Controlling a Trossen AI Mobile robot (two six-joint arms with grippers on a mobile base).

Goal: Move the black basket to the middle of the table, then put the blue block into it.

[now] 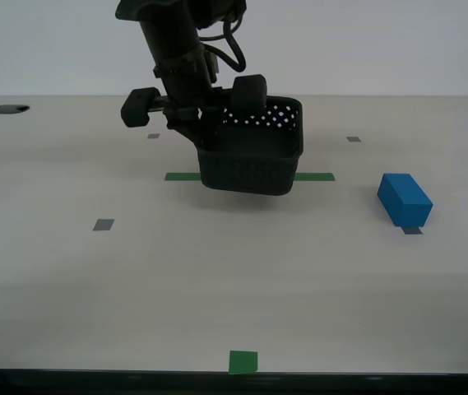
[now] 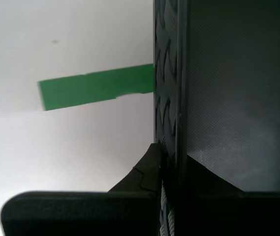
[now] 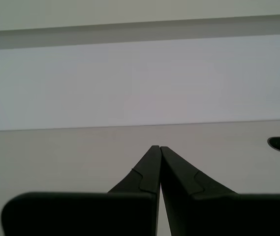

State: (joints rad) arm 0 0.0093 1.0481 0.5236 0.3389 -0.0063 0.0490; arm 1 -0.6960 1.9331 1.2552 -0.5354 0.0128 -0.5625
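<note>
One black basket (image 1: 250,160) hangs tilted just off the table (image 1: 135,280), its wall pinched by my second gripper (image 1: 205,123), over the green tape (image 2: 95,88). Blue block (image 1: 404,199) sits well apart. My first gripper (image 3: 159,150) is pressed together, empty.

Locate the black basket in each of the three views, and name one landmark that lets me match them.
Exterior view: the black basket sits upper centre, tilted, gripped at its rim by my second gripper.
Second wrist view: its lattice wall and floor fill the frame's right half.
First wrist view: not in it; only my shut first gripper over bare table.
Shared landmark: the green tape strip beside the basket.
</note>
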